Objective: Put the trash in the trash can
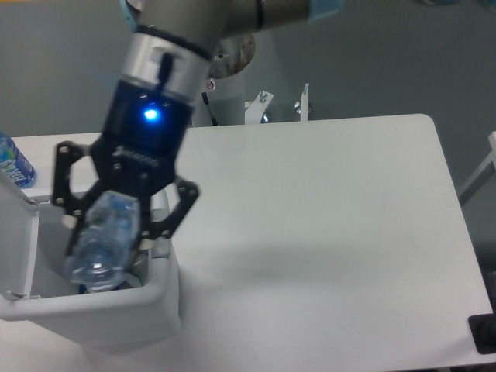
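My gripper (113, 237) hangs over the open trash can (116, 301), a white bin at the lower left of the table. Its fingers (157, 226) are closed around the crushed clear bluish bottle (99, 246). The bottle is held tilted, and its lower end is above the bin's opening. The bin's flip lid (17, 246) stands open on the left side. The flat printed wrapper is in the bin, mostly hidden behind the bottle.
An uncrushed blue-labelled bottle (12, 164) stands at the far left edge behind the bin. The white table (325, 232) stretches to the right. Metal clamps (280, 105) sit at its back edge. A dark object (484, 333) is at the lower right corner.
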Robot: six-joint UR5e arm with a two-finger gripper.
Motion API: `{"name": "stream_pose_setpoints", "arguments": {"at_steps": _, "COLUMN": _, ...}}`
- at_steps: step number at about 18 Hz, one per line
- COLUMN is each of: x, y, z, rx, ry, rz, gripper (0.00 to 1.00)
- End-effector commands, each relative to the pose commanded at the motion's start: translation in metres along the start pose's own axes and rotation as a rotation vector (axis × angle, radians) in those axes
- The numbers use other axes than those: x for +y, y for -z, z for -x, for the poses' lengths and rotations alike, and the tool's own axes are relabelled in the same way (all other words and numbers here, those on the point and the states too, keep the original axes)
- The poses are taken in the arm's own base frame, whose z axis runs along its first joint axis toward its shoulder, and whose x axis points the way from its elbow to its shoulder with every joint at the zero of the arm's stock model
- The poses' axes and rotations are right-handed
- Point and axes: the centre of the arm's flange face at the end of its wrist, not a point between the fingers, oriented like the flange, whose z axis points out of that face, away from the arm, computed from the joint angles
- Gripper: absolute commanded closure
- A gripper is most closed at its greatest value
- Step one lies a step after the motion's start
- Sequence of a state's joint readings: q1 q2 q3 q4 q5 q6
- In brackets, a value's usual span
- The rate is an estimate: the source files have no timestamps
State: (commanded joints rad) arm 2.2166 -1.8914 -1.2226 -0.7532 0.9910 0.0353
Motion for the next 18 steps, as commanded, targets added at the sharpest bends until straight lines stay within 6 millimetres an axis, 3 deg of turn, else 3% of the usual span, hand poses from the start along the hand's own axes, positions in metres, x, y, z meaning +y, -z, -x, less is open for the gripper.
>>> {"name": "stream_pose_setpoints", "arguments": {"at_steps": 1, "x": 0.000, "y": 0.000, "z": 0.000, "rx": 0.000, "ry": 0.000, "rz": 0.000, "gripper": 0.01}}
{"name": "stream_pose_setpoints", "arguments": {"at_steps": 7, "x": -0.003, "y": 0.005, "z": -0.002, "rx": -0.001, "ry": -0.003, "rz": -0.008, "gripper": 0.00}}
{"name": "stream_pose_setpoints", "arguments": {"at_steps": 10, "x": -0.018, "y": 0.019, "z": 0.003, "rx": -0.022, "ry": -0.015, "rz": -0.044, "gripper": 0.00}}
{"name": "stream_pose_setpoints", "arguments": {"at_steps": 12, "x": -0.022, "y": 0.025, "z": 0.017, "rx": -0.046, "ry": -0.016, "rz": -0.053, "gripper": 0.00}}
{"name": "stream_pose_setpoints", "arguments": {"at_steps": 18, "x": -0.023, "y": 0.060, "z": 0.102, "rx": -0.228, "ry": 0.028, "rz": -0.071, "gripper": 0.00}}
